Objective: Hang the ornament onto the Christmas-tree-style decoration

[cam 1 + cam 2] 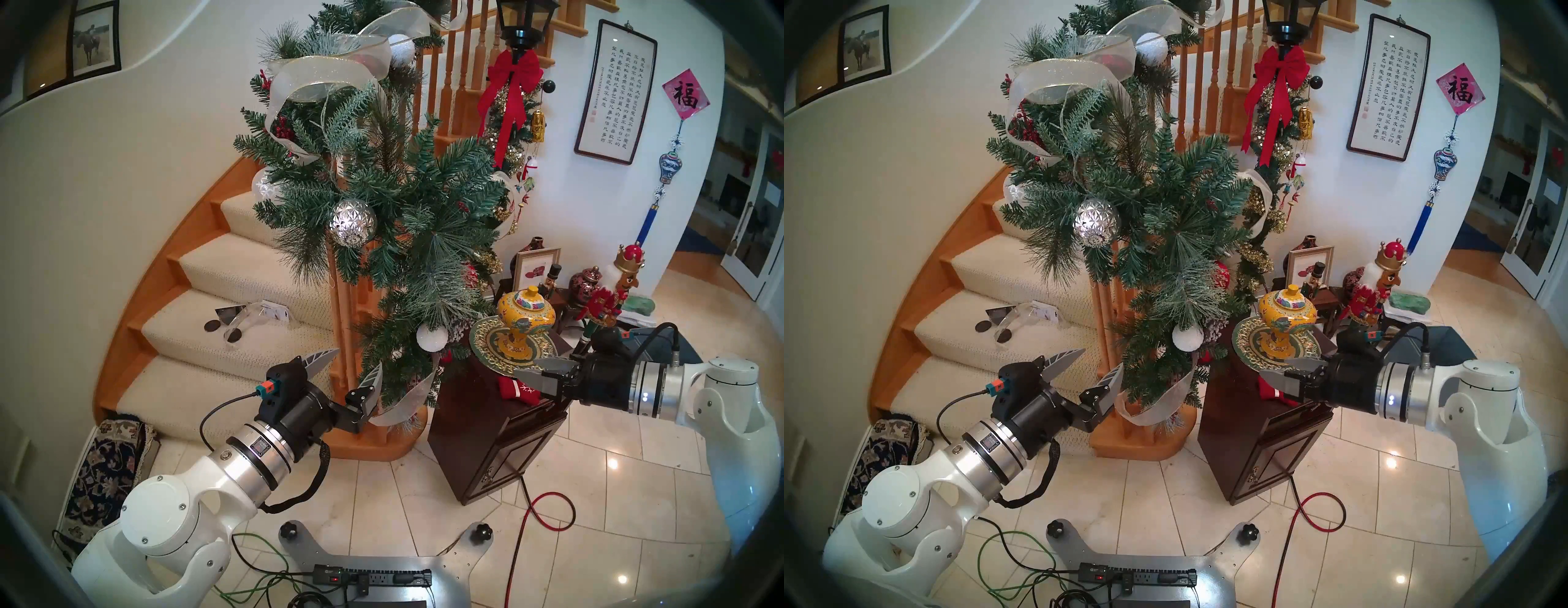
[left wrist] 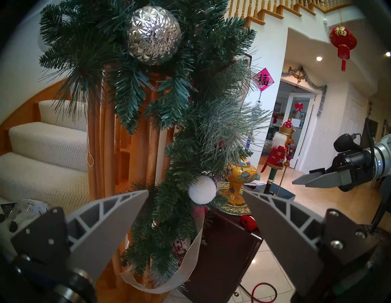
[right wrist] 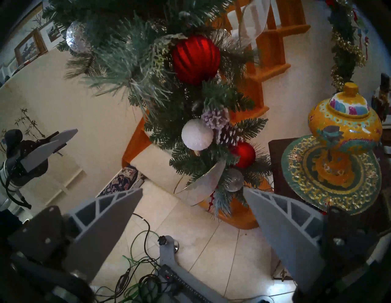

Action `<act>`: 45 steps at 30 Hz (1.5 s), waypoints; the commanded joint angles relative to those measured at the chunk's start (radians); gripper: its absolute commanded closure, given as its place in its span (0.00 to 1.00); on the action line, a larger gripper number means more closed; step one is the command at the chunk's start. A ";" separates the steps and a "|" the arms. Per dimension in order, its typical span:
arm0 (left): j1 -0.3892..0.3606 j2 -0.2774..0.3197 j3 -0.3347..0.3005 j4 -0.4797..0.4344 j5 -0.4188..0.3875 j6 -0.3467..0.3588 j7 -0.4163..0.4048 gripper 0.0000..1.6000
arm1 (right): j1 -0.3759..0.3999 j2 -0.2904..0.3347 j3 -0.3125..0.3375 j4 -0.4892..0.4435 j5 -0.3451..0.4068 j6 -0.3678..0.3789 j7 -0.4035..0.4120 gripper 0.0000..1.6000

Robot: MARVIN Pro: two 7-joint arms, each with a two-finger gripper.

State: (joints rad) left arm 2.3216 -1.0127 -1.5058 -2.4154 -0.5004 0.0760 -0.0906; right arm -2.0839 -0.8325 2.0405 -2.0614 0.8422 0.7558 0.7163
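Red felt mitten (image 1: 519, 388) waiting on the dark wooden worktop (image 1: 492, 437), both hands empty.
Left hand (image 1: 345, 368) gapes wide at the garland's (image 1: 394, 204) lower tip, gripping nothing; right hand (image 1: 526, 368) is spread open too, poised just above the mitten without touching it. From the mitten, the garland hangs at about ten o'clock, the yellow jar (image 1: 525, 316) on its plate at twelve.

Red felt mitten (image 1: 519, 388) with white cuff band and white snowflake lies flat on a dark cabinet top, directly beneath the open right gripper (image 1: 526, 370), partly hidden by its fingers; contact cannot be confirmed. Green frosted pine garland (image 1: 382, 204), wound with sheer silver ribbon, hangs upright just beyond the open left gripper (image 1: 350, 367).
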 commanded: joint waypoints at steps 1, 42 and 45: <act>0.000 -0.001 -0.001 -0.008 0.001 -0.002 0.001 0.00 | 0.064 0.014 -0.051 0.023 0.012 0.005 -0.013 0.00; 0.000 -0.002 -0.001 -0.008 0.001 -0.002 0.001 0.00 | 0.174 -0.010 -0.213 0.182 -0.117 -0.002 -0.289 0.00; 0.000 -0.002 -0.001 -0.008 0.001 -0.002 0.001 0.00 | 0.171 -0.012 -0.214 0.188 -0.127 -0.003 -0.303 0.00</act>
State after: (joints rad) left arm 2.3216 -1.0128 -1.5058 -2.4152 -0.5004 0.0764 -0.0912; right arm -1.9233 -0.8455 1.8287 -1.8815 0.7242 0.7498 0.4318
